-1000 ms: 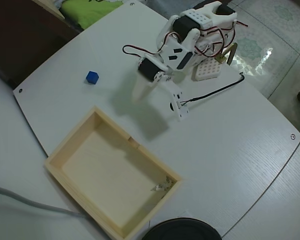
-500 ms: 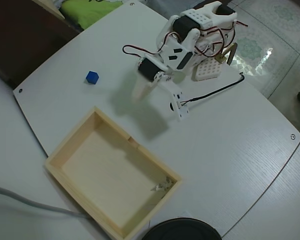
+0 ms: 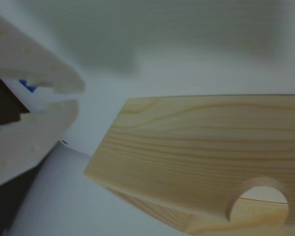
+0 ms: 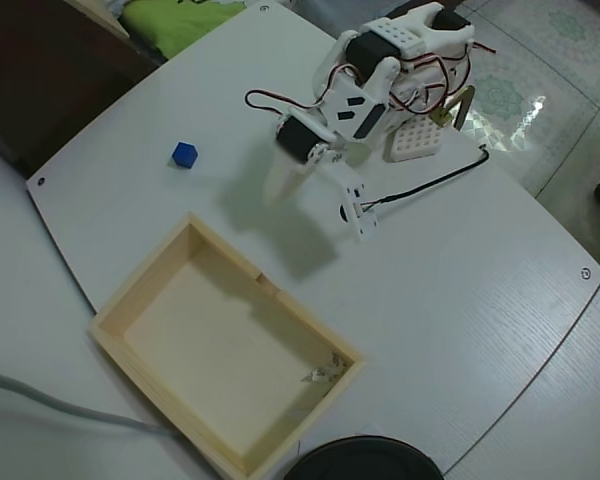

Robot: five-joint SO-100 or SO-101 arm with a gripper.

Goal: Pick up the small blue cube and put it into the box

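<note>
1. I see the small blue cube (image 4: 184, 153) sitting alone on the white surface (image 4: 460, 300), toward its far left edge in the overhead view; nothing touches it.
2. In the wrist view only a sliver of the small blue cube (image 3: 27, 85) shows, behind the pale fingers at the left side.
3. The box (image 4: 140, 291) lies near the surface's front edge in the overhead view, well apart from the cube, with its open side up and a small notch in the long wall facing the arm.
4. In the wrist view the box (image 3: 196, 142) fills the lower right, its wall close to the camera, with a round cutout at the bottom (the picture is blurred here).
5. My pincer (image 4: 276, 192) hangs over bare surface between the cube and the arm's base, closer to the box's far wall than to the cube, and carries nothing.
6. In the wrist view the pincer (image 3: 71, 96) has its two fingers almost together, only a narrow slit between the tips.
7. A small white perforated block (image 4: 413, 140) sits just beside the arm's base, near the surface's far edge, and a black cable (image 4: 430, 184) trails across the surface from the arm.
</note>
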